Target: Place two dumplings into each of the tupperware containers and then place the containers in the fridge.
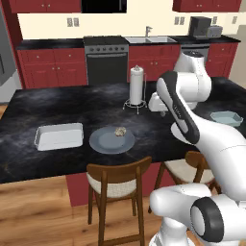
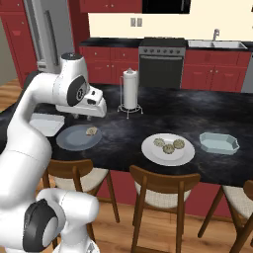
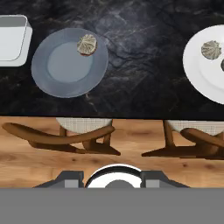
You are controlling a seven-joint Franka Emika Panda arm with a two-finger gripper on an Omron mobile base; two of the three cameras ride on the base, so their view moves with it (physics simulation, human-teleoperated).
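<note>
My gripper (image 3: 111,180) hangs high over the counter's front edge, open, with nothing between its fingertips. Below it, to the left, a grey plate (image 3: 70,63) carries one dumpling (image 3: 87,44) near its far rim. The white tupperware container (image 3: 13,39) lies left of that plate. A white plate (image 2: 168,149) holds three dumplings (image 2: 168,148). The pale blue-green tupperware container (image 2: 219,143) lies to the right of it. The grey fridge (image 2: 47,34) stands shut at the far left of the room.
A paper towel holder (image 1: 137,86) stands mid-counter behind the plates. Wooden chairs (image 3: 61,135) are tucked under the counter's near edge. Stove, sink and red cabinets line the back wall.
</note>
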